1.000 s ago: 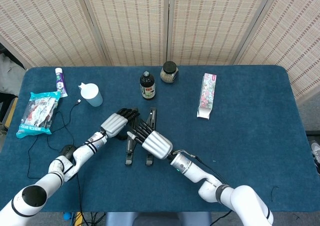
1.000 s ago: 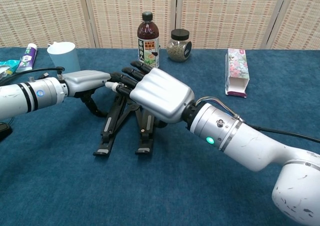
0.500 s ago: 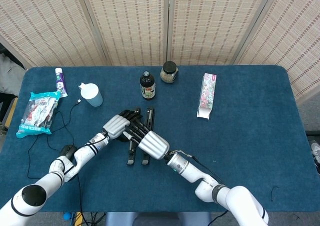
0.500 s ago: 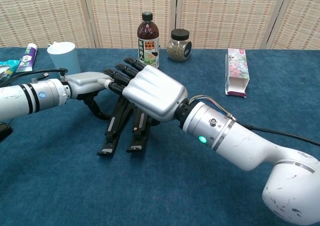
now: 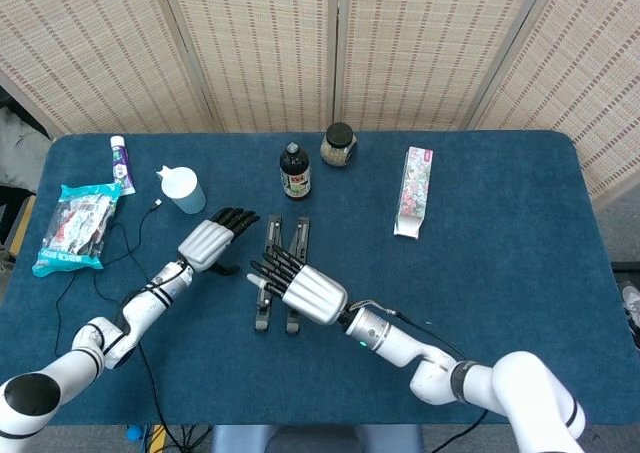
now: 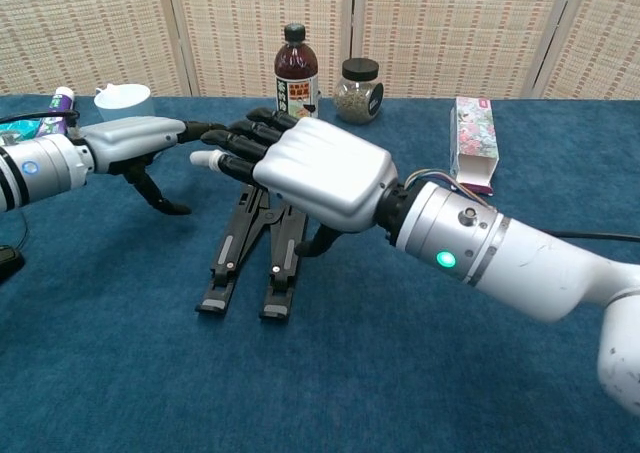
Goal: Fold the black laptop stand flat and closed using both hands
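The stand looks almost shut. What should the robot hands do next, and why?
Probably lift the right hand up and away. The stand lies flat on the table with its two arms close together, nearly closed. The left hand is already off to the side, holding nothing.

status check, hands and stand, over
Left hand open, clear of stand. Right hand open, flat over stand. Stand lies flat, legs nearly together. Nothing blocking.

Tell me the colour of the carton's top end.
Pink, on the carton; clearest in the chest view.
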You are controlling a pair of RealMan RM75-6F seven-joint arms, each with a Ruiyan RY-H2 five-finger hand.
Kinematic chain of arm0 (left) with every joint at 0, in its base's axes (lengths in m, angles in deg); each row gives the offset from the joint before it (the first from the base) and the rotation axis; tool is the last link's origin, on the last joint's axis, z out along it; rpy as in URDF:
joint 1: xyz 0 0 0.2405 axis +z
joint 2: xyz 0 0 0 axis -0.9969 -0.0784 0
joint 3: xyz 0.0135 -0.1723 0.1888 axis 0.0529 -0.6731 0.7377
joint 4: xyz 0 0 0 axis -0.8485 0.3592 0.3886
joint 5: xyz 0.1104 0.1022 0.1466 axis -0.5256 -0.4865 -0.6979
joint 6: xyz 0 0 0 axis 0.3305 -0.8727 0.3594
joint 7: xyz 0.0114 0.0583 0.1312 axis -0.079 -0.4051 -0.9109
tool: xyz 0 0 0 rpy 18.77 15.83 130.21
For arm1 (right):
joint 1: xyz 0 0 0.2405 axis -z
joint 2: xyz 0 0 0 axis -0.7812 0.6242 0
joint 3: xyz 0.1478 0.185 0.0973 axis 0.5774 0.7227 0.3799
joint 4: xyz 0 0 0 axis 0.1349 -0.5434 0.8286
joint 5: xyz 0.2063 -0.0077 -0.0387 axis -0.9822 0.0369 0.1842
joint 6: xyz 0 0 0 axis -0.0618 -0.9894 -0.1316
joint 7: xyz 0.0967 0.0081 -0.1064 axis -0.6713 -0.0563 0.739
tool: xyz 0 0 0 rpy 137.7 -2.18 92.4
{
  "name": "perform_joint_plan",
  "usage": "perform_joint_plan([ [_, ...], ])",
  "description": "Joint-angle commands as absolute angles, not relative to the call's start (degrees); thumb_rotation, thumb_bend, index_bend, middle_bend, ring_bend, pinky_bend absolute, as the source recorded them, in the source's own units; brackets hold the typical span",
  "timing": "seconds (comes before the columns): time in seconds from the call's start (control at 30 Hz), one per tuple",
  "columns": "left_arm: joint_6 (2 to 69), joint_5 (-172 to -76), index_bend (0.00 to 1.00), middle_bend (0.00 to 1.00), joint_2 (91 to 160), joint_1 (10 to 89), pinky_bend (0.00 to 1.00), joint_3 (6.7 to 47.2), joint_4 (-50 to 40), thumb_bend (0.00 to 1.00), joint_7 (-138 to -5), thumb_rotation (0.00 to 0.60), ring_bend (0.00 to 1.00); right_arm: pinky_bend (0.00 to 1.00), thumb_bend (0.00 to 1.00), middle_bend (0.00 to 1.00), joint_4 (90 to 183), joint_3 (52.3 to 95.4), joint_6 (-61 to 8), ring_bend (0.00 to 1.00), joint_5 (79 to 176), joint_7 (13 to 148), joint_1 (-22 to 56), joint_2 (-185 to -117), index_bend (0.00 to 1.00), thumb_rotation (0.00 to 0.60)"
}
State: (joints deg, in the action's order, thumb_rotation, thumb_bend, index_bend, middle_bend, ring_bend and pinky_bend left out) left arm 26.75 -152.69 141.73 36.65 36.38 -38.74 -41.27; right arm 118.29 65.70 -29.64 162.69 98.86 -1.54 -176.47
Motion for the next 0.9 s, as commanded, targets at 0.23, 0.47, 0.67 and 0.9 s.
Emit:
perform_joint_plan([
  [0.23, 31.2, -150.6, 0.02, 0.03, 133.8, 41.5, 0.03, 35.4, -27.4, 0.17, -48.5, 0.6, 0.0, 0.0, 0.01, 0.0, 140.3, 67.5, -4.6, 0.0, 155.6, 93.5, -10.2, -157.2, 0.0, 0.6],
  [0.47, 31.9, -149.3, 0.02, 0.03, 131.1, 43.1, 0.03, 34.3, -23.1, 0.17, -51.4, 0.6, 0.0, 0.0, 0.01, 0.0, 136.7, 66.9, 1.1, 0.0, 158.1, 90.0, -15.2, -157.4, 0.0, 0.6],
  [0.67, 31.9, -148.6, 0.02, 0.03, 130.4, 43.9, 0.03, 33.7, -22.3, 0.17, -51.9, 0.6, 0.0, 0.0, 0.01, 0.0, 131.7, 66.5, 3.5, 0.0, 159.8, 86.6, -18.6, -159.9, 0.0, 0.6],
  [0.9, 32.1, -148.2, 0.02, 0.03, 130.1, 45.0, 0.03, 33.3, -22.6, 0.17, -51.4, 0.6, 0.0, 0.0, 0.08, 0.0, 126.4, 65.6, 5.8, 0.0, 160.8, 82.6, -21.8, -163.1, 0.0, 0.6],
])
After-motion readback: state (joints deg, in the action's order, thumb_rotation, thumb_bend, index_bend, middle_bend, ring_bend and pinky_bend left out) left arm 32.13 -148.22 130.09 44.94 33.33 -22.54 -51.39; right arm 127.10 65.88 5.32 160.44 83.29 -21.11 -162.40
